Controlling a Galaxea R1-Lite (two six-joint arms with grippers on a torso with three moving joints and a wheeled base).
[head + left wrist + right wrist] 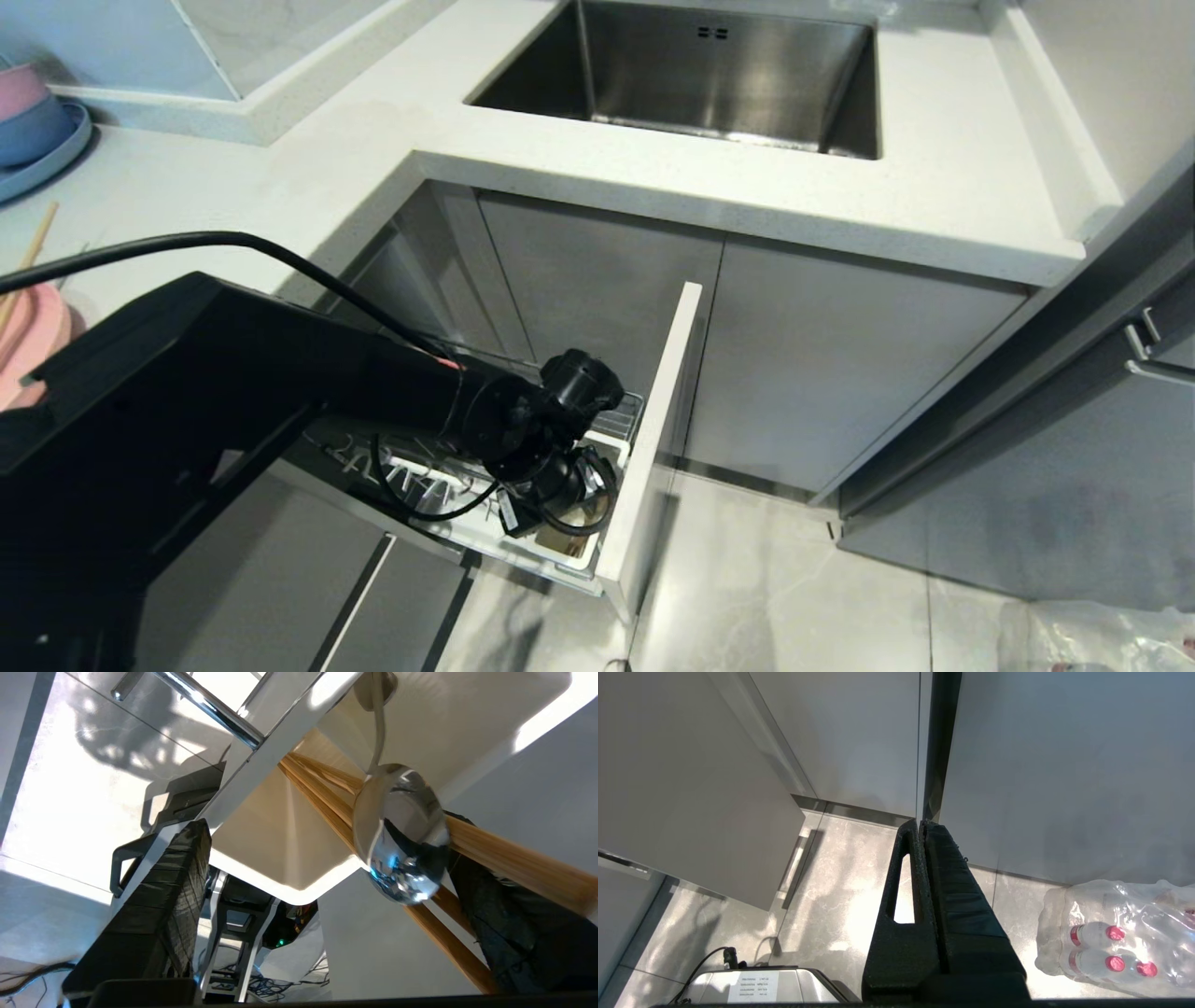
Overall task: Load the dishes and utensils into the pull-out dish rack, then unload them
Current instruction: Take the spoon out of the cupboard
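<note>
The left arm reaches from the robot's left, down and forward into the pulled-out dish rack (624, 422) below the white countertop (355, 159). Its wrist is bent downward, so the left gripper (560, 509) points into the near end of the rack, just behind the pale grey front panel (653, 439).

In the left wrist view, the left gripper (322, 877) stands with its jaws wide apart and nothing clamped between them. One black finger (163, 891) lies outside the white utensil cup (280, 858); the other finger (504, 914) lies at the far side of the chopsticks (509, 863). The chopsticks and the metal spoon (402, 835) stand tilted in the utensil cup, the spoon's bowl uppermost and crossing in front of the chopsticks. Whether the second finger touches the chopsticks cannot be determined.

The right gripper (922, 828) hangs over the floor with its jaws pressed together and empty, beside a shrink-wrapped pack of bottles (1120, 938).

On the countertop at the far left lie a pink plate (33, 341), partly hidden by the arm, and stacked pink and blue bowls (33, 117). The steel sink (709, 75) is set into the countertop above closed grey cabinet doors (822, 364). The floor (766, 579) is pale marbled tile.
</note>
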